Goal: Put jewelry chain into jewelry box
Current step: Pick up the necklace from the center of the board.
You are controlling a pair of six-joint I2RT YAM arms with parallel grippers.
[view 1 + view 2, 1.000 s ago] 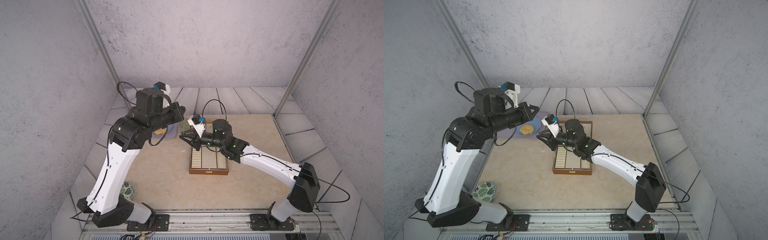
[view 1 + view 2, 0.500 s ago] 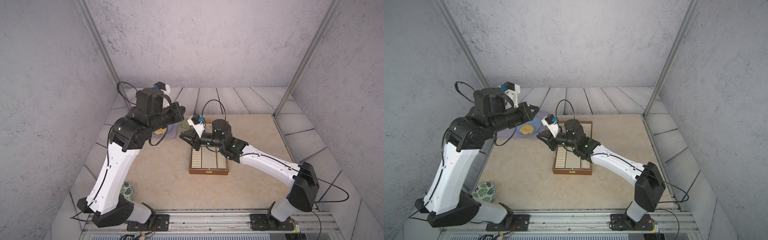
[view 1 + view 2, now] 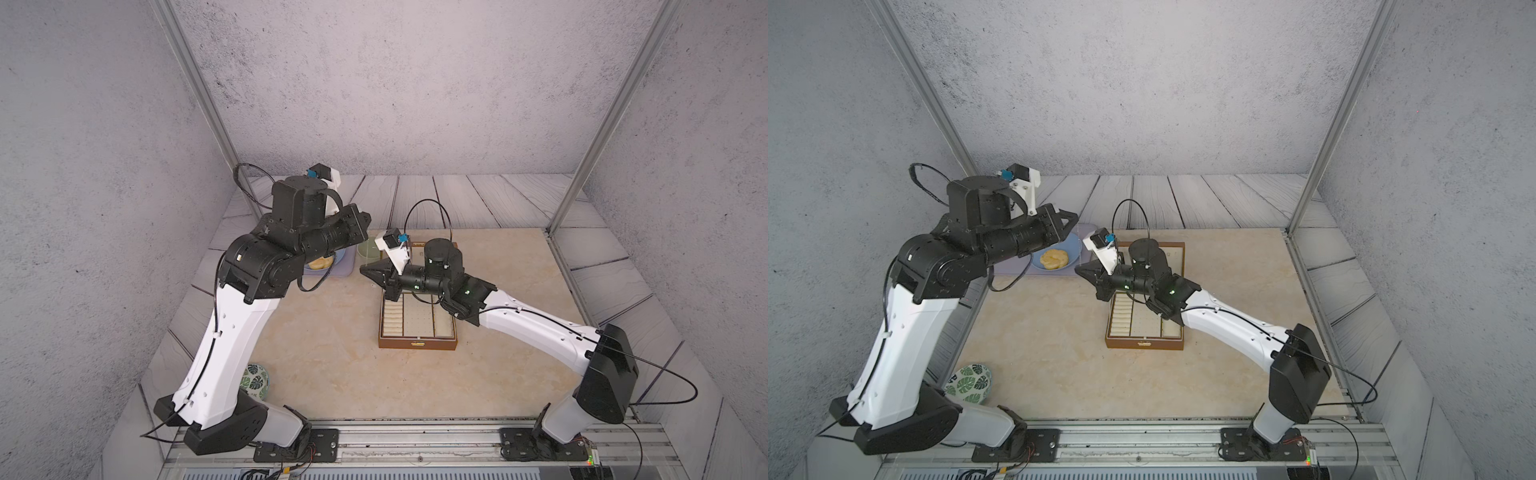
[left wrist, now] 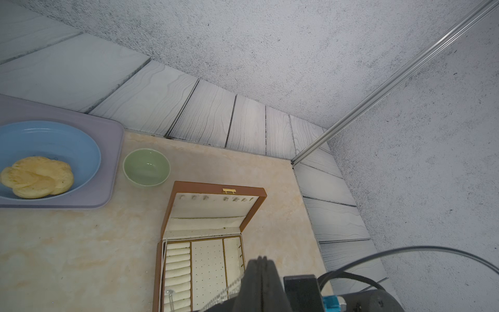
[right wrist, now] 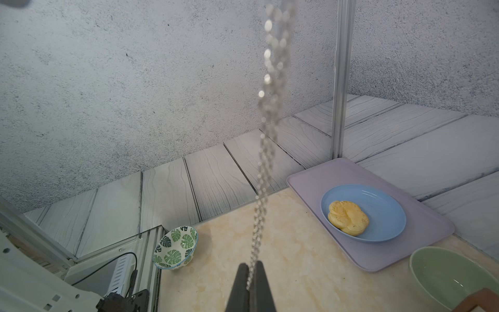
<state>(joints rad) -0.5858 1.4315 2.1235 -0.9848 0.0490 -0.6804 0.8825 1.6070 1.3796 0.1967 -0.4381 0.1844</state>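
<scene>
While left jaws and right jaws pinch it, the jewelry chain (image 5: 261, 175) shows pale, fine links

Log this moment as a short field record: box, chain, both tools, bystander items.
jewelry box: open, lid up, cream compartments showing
jewelry chain: off the table, running between the two tools; unclear whether its lower end reaches the box
left tool: shut, holding the chain's upper part
right tool: shut on the chain lower down
other items: lilac tray carrying a blue plate with a yellow pastry; green bowl; leaf-patterned bowl
</scene>
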